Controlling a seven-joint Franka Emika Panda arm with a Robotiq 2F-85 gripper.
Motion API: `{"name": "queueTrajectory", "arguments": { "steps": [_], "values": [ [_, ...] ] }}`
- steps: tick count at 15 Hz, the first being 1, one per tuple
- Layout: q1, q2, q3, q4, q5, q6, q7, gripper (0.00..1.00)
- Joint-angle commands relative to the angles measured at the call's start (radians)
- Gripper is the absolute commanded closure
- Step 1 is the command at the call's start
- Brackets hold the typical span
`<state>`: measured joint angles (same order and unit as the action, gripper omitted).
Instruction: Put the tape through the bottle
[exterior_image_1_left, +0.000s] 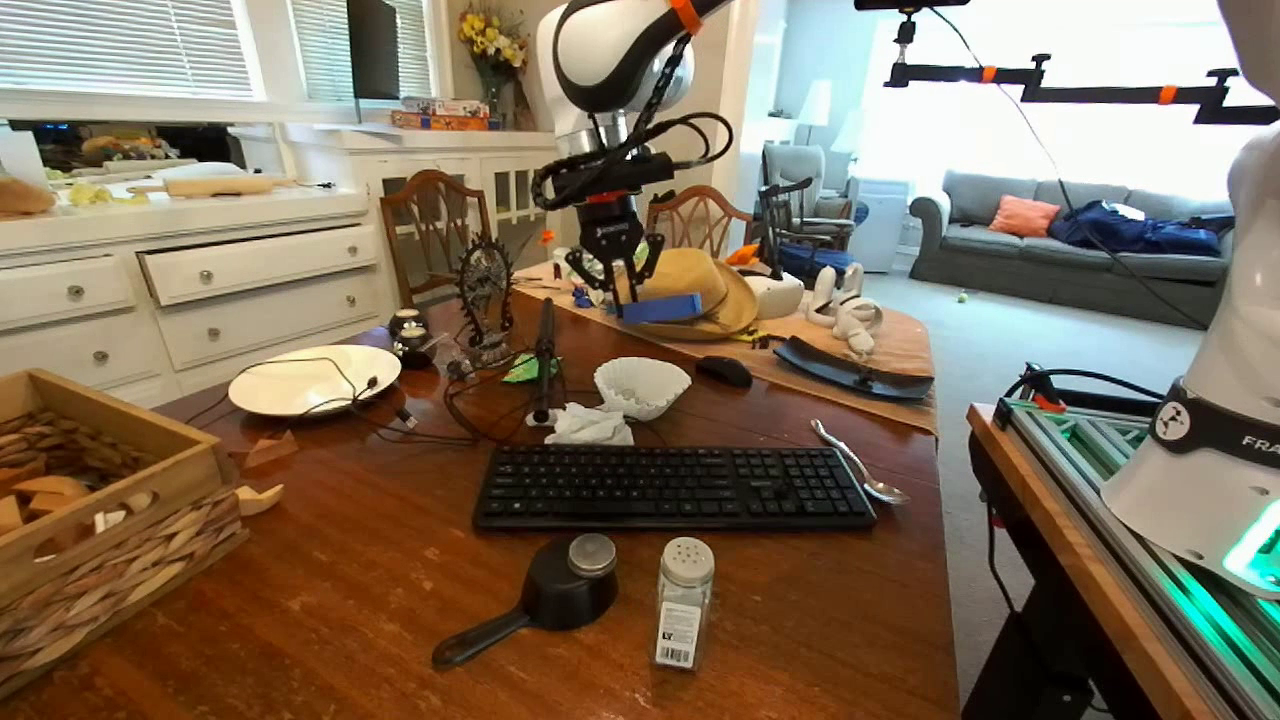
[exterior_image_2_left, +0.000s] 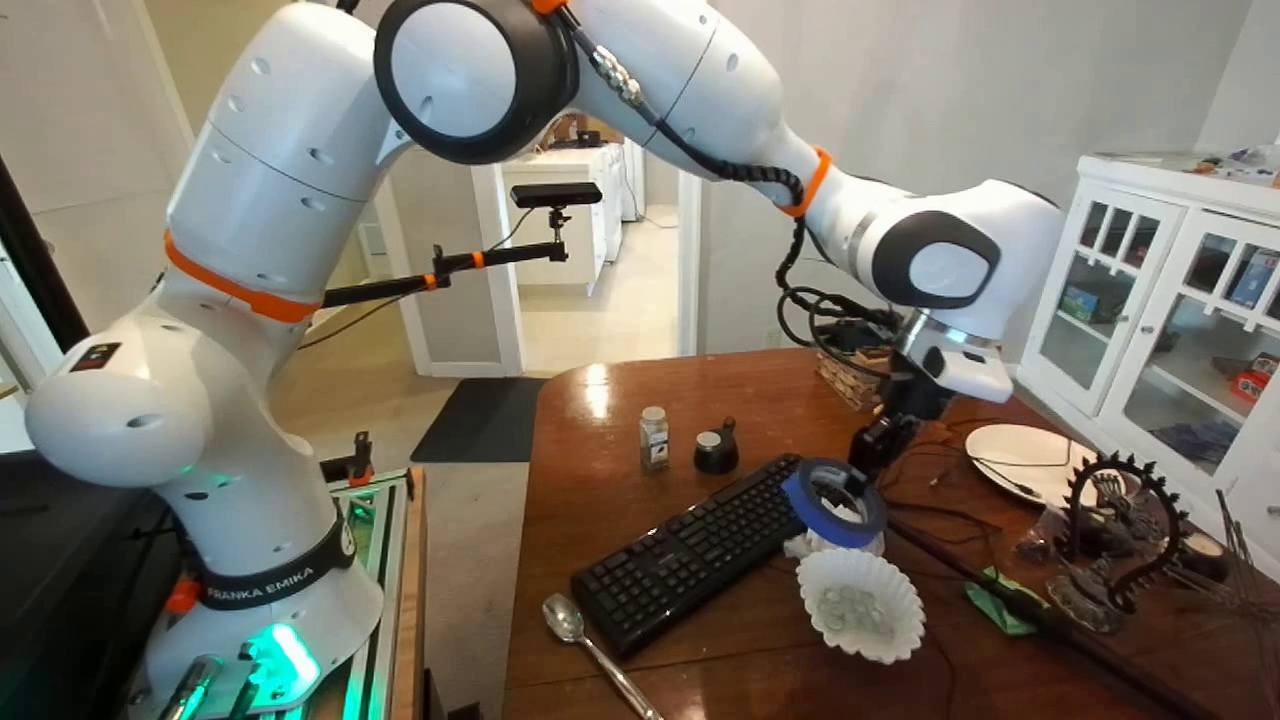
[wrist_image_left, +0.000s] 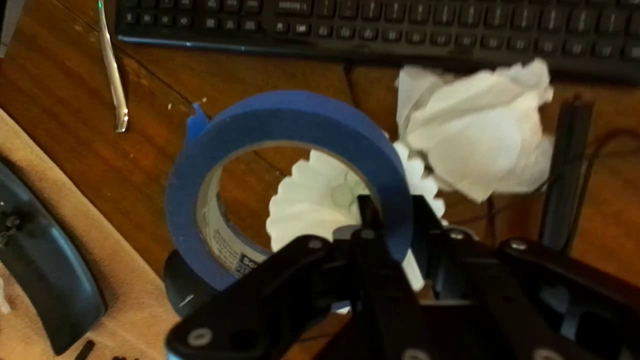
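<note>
The tape (exterior_image_1_left: 662, 308) is a blue ring held in the air, and it also shows in an exterior view (exterior_image_2_left: 848, 532) and in the wrist view (wrist_image_left: 295, 117). My gripper (exterior_image_1_left: 625, 300) is shut on one side of the ring, one finger inside the hole and one outside, as the wrist view (wrist_image_left: 392, 215) shows. The tape hangs above the fluted white bowl, well apart from the bottle. The bottle (exterior_image_1_left: 683, 605) is small, upright and see-through, with a pale perforated cap and a pale label. It also stands in an exterior view (exterior_image_2_left: 654, 440); it is out of the wrist view.
A black keyboard (exterior_image_1_left: 680, 485) lies between the tape and the bottle. A black handled scoop (exterior_image_1_left: 560, 590) with a round metal piece stands beside the bottle. Nearby are the fluted bowl (exterior_image_1_left: 640, 388), crumpled tissue (exterior_image_1_left: 590, 425), a spoon (exterior_image_1_left: 860, 465), a black pole (exterior_image_1_left: 545, 350) and a wicker crate (exterior_image_1_left: 110, 440).
</note>
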<state>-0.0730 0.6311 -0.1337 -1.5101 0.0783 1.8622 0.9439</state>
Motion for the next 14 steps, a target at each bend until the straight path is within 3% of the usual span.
{"name": "queueTrajectory", "arguments": {
  "steps": [1, 6, 7, 8, 9, 11, 12, 14],
  "values": [
    [0.097, -0.153, 0.04, -0.234, -0.038, 0.086, -0.07, 0.95],
    [0.187, -0.308, 0.114, -0.439, -0.067, 0.122, -0.186, 0.95],
    [0.19, -0.324, 0.127, -0.449, -0.068, 0.107, -0.226, 0.95],
    [0.189, -0.246, 0.112, -0.354, -0.053, 0.08, -0.154, 0.95],
    [0.196, -0.264, 0.12, -0.371, -0.054, 0.08, -0.156, 0.8],
    [0.196, -0.264, 0.118, -0.369, -0.054, 0.08, -0.153, 0.8],
    [0.193, -0.26, 0.115, -0.367, -0.054, 0.08, -0.153, 0.95],
    [0.228, -0.292, 0.115, -0.41, -0.126, 0.136, -0.13, 0.95]
  ]
}}
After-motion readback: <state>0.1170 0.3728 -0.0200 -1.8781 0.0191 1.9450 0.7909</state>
